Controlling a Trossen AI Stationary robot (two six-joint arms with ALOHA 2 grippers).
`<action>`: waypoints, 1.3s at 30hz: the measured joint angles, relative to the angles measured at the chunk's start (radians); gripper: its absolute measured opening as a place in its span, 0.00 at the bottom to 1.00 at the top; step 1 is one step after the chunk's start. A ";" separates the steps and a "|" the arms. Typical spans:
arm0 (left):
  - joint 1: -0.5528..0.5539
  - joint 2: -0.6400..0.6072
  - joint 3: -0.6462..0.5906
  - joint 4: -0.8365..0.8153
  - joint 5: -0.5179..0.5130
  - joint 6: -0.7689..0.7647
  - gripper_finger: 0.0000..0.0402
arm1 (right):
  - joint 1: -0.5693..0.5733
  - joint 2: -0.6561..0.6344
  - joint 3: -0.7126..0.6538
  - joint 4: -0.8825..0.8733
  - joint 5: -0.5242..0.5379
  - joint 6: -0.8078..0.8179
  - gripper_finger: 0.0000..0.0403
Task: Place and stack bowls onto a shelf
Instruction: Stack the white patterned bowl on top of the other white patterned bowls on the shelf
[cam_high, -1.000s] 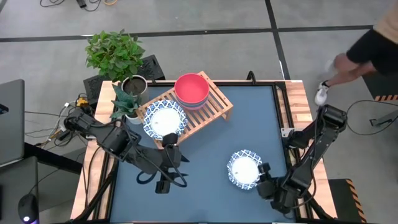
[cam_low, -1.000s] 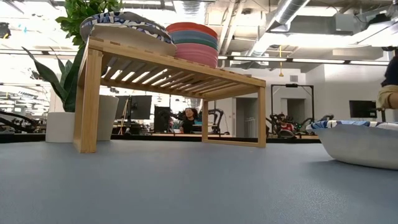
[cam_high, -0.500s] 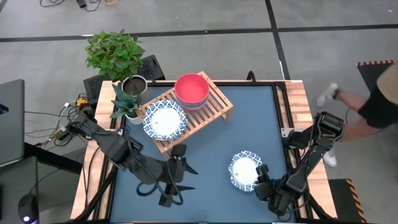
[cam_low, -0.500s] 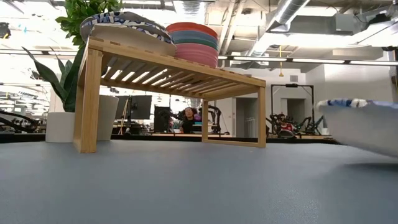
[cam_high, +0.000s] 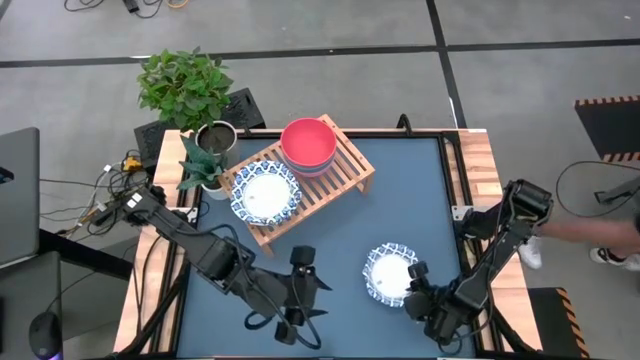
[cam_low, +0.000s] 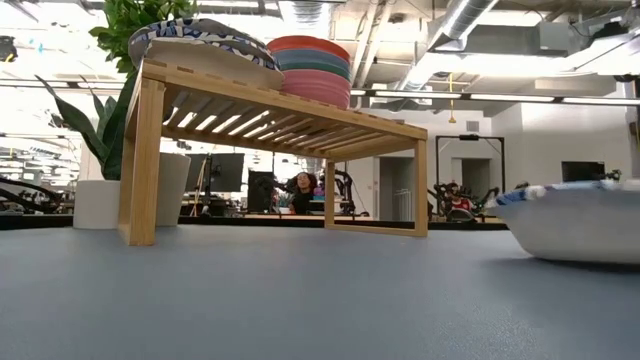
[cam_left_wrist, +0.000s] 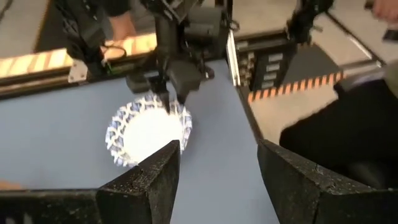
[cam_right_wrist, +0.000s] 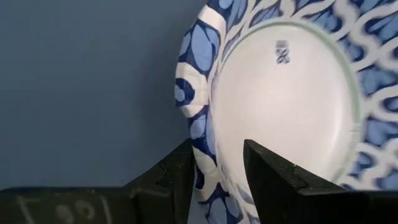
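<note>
On the left of the dark blue table (cam_high: 340, 215), the left gripper (cam_high: 308, 296) hangs high over the near part of the tabletop, its two dark fingers (cam_left_wrist: 155, 180) spread apart with nothing between them; its wrist camera looks across the bare surface toward a white dish (cam_left_wrist: 148, 132) with a blue patterned rim, which lies well ahead of the fingertips and apart from them. Behind that arm, at the far left of the table, stands the shelf (cam_high: 345, 175), a slatted wooden rack set at an angle. On its left end rests a blue-rimmed white dish (cam_high: 266, 193), which may be a stack of several, though the pictures do not settle the count. On the shelf's right end sits a stack of plain bowls with the red bowl (cam_high: 308, 142) on top; in the low view pink bowls (cam_low: 318, 85) show beneath it. Beside the shelf's left end are two potted plants (cam_high: 200, 165). Farther right, on the near right part of the table, lies the lone blue-rimmed dish (cam_high: 392, 274), and the right gripper (cam_high: 415, 290) has it by its near right edge: its fingers (cam_right_wrist: 273, 171) are clamped across the rim, one inside the dish and one outside. In the low view this dish (cam_low: 580, 218) sits slightly tilted at the right edge.
</note>
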 joint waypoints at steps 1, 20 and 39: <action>0.000 0.003 0.001 0.013 -0.010 0.003 0.50 | -0.002 0.000 0.014 -0.016 0.013 0.000 0.41; -0.003 0.089 0.000 0.036 -0.036 0.023 0.50 | -0.082 -0.002 0.032 0.016 0.066 -0.134 0.41; 0.042 0.243 0.000 0.093 -0.031 -0.048 0.50 | -0.132 -0.002 0.082 0.177 0.064 -0.482 0.41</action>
